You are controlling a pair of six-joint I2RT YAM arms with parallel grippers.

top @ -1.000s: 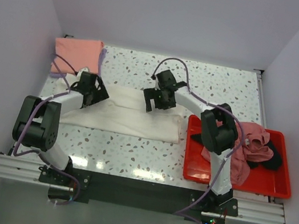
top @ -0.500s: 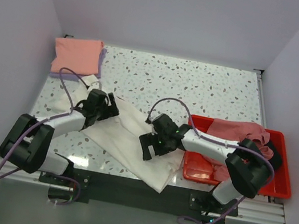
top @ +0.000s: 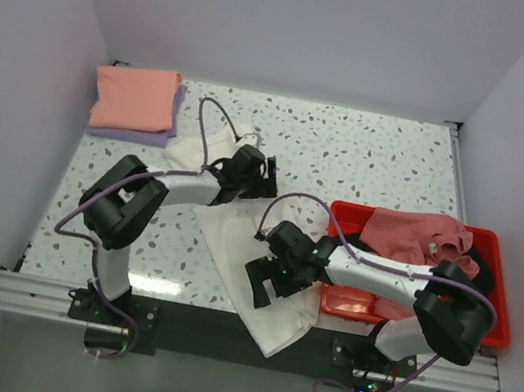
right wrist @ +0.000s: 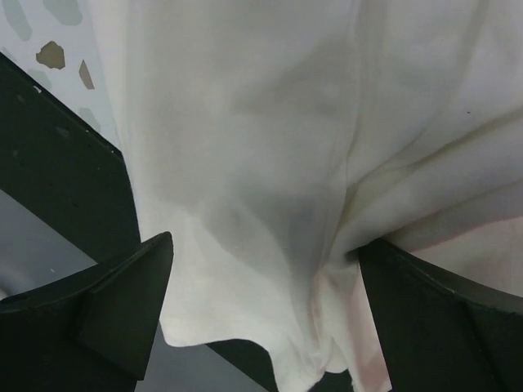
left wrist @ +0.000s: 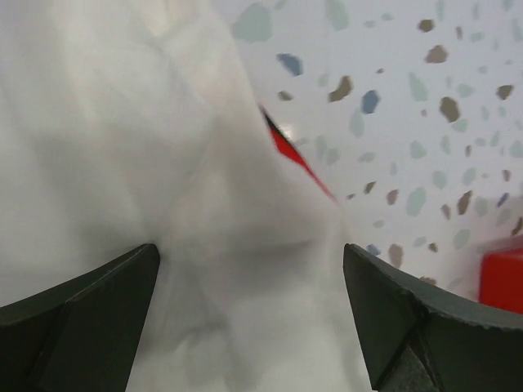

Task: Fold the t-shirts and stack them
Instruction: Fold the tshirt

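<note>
Top view, cream tee (top: 224,238) slantwise on the counter (top: 371,154), near end over the front edge, left gripper (top: 250,173) at its far part, right gripper (top: 270,277) lower down, left wrist, jaws spread over the tee, right wrist, jaws spread likewise.

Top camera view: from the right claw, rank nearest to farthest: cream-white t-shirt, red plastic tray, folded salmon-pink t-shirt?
1. Cream-white t-shirt, beneath the right gripper.
2. Red plastic tray, just to its right.
3. Folded salmon-pink t-shirt, far-left corner.
</note>
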